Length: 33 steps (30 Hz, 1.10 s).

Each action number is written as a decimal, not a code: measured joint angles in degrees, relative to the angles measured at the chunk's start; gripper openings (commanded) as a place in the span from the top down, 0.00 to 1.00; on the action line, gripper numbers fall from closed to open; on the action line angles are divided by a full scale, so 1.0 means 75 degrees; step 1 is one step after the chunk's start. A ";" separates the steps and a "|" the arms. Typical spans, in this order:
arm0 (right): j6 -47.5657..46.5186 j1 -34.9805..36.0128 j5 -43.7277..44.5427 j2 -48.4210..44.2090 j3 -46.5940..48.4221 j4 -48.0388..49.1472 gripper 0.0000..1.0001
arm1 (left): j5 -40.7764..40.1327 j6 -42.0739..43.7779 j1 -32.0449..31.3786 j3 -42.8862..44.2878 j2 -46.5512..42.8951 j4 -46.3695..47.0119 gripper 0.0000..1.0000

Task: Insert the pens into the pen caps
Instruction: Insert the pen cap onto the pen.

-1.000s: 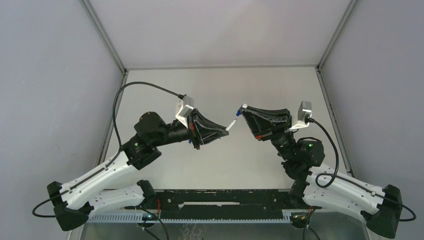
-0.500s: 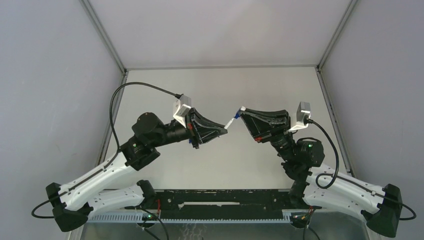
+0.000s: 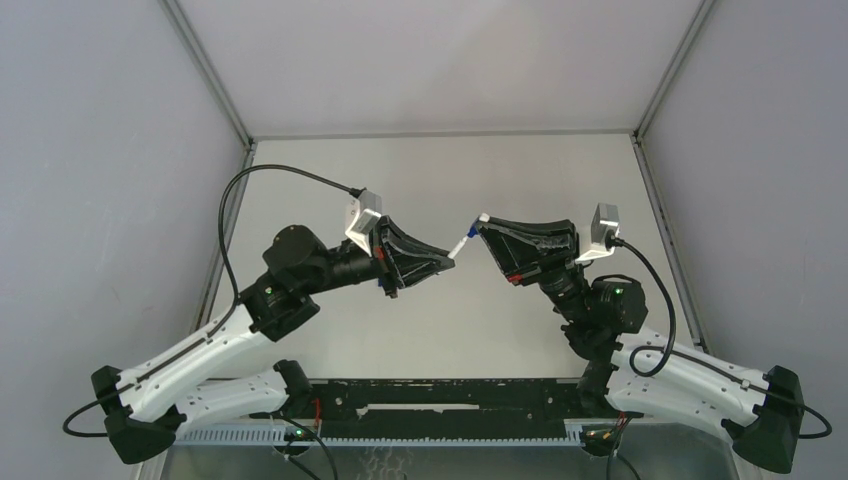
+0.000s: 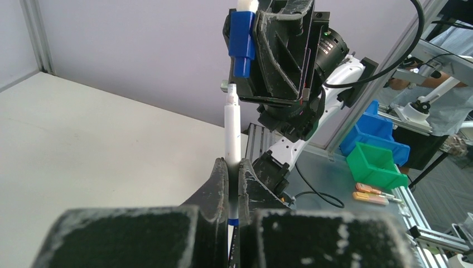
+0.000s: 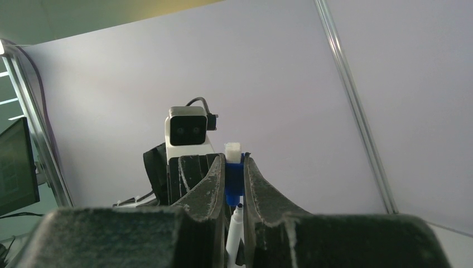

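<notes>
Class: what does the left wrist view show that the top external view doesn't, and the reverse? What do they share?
Left wrist only: the pen tip sits just below the blue cap, not yet in; green bin behind. Top only: both arm bases, the whole table. Both: left gripper shut on the pen, right gripper on the cap.
</notes>
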 measured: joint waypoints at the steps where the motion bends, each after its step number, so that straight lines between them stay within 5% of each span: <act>1: 0.0003 0.0000 0.0000 0.0000 0.0000 0.0006 1.00 | 0.0023 0.0000 0.0000 0.0000 0.0006 0.0000 1.00; 33: -0.0041 0.0000 0.0003 0.0070 0.0000 -0.0052 1.00 | 0.0093 0.0006 0.0000 0.0000 -0.0029 -0.0003 1.00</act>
